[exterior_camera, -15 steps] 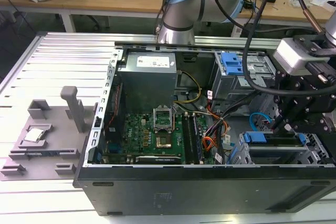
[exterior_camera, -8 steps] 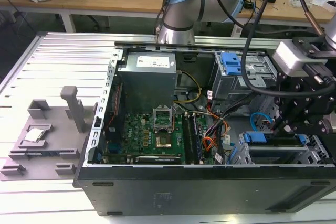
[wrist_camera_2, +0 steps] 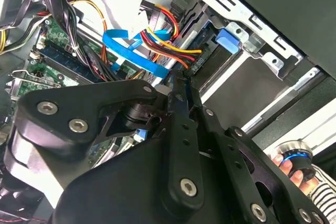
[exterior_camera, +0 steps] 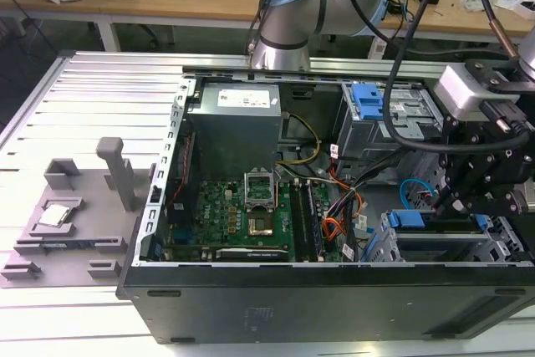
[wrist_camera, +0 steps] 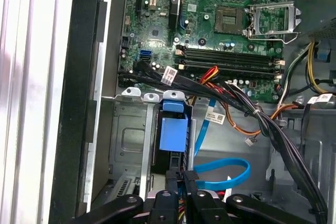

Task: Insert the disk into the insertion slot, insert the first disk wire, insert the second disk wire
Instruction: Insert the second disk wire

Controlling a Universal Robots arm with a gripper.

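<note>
Jaws drawn to a narrow slit, the gripper (wrist_camera: pixel 181 182) pinches the dark plug end of the first disk wire (wrist_camera_2: pixel 168 38). The wire's orange, red and yellow strands trail back from the fingertips (wrist_camera_2: pixel 180 88) across the cage.

The open computer case (exterior_camera: pixel 292 307) lies on its side on a ribbed metal table (exterior_camera: pixel 100 106). In the exterior view the gripper (exterior_camera: pixel 447 202) hangs over the case's near corner on the exterior view's right.

In that corner stands the insertion slot (exterior_camera: pixel 435 248), a bay of the grey sheet-metal drive cage. The disk (exterior_camera: pixel 407 219) sits inside the bay, its bright blue carrier at the cage's edge. In the first wrist view the carrier's blue tab (wrist_camera: pixel 173 129) lies just beyond the fingertips, within the cage (wrist_camera: pixel 131 135).

The second disk wire (wrist_camera: pixel 226 178) curves in a flat blue loop beside the gripper, on the case floor next to the cage. It appears also in the second wrist view (wrist_camera_2: pixel 126 45) and in the exterior view (exterior_camera: pixel 408 194).

The green motherboard (exterior_camera: pixel 234 215) fills the case's middle, with the power supply (exterior_camera: pixel 234 123) at its far edge. A grey metal box with a blue latch plate (exterior_camera: pixel 368 102) occupies the far corner on the exterior view's right.

A person's hand (wrist_camera_2: pixel 294 169) rests on a blue-ringed round object outside the case.
</note>
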